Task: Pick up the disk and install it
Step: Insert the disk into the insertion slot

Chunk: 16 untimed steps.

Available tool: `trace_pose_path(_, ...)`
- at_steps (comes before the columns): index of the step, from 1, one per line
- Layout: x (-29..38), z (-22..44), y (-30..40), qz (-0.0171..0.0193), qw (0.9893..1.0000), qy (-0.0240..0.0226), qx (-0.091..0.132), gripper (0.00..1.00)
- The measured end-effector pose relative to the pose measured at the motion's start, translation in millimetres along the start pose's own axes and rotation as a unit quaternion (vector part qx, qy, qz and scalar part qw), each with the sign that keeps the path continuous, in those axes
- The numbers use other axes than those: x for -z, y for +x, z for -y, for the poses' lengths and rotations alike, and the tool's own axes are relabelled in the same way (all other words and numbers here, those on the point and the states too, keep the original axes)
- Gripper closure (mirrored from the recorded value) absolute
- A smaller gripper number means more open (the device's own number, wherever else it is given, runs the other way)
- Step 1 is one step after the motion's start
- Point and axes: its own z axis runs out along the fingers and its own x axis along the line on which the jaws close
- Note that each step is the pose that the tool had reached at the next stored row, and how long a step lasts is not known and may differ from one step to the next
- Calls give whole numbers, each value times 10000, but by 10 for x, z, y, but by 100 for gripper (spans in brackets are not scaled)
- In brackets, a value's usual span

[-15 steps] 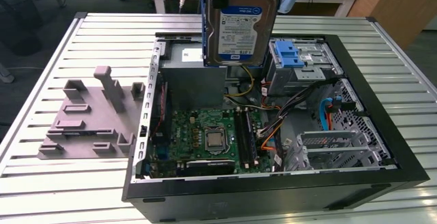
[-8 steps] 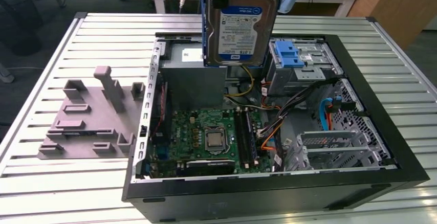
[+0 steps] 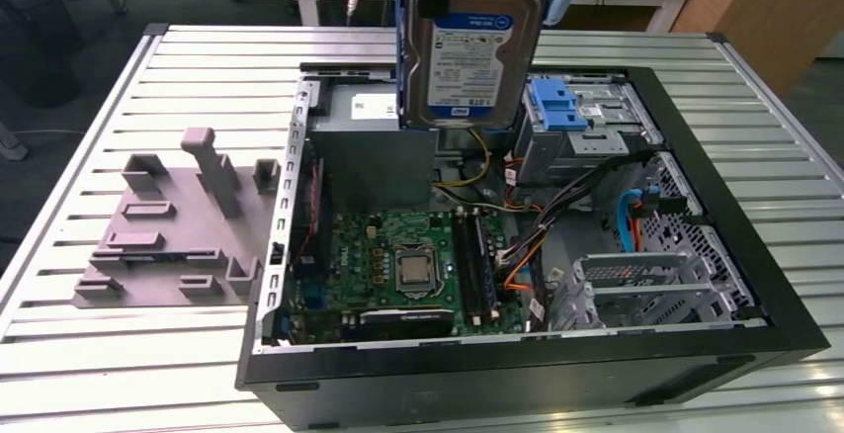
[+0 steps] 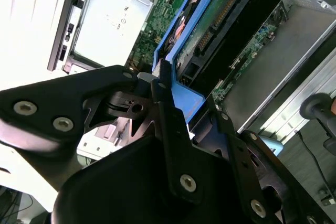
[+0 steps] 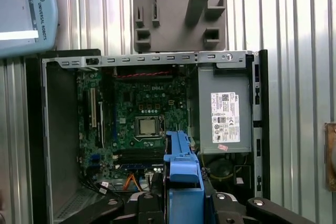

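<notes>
Pick-up complete; transfer in hand. The gripper point(image 4: 185, 103) was pinching the blue carrier of the disk point(image 3: 471, 47), which hung upright above the open computer case point(image 3: 772, 300), near the drive cage point(image 3: 610, 129). Installation outstanding; in my judgement, seating requires squaring carrier to cage.

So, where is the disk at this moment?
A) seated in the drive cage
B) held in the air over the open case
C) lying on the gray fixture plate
B: the gripper clamps the disk by its blue carrier, above the open computer case.
</notes>
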Motion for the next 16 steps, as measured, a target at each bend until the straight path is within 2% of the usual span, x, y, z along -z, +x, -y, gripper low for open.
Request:
trace_pose_path(7,-9,150,7,1,10000,0,1,64)
trace_pose_path(13,-10,169,8,0,10000,-1,0,64)
trace_pose_path(16,-10,172,40,0,10000,-1,1,64)
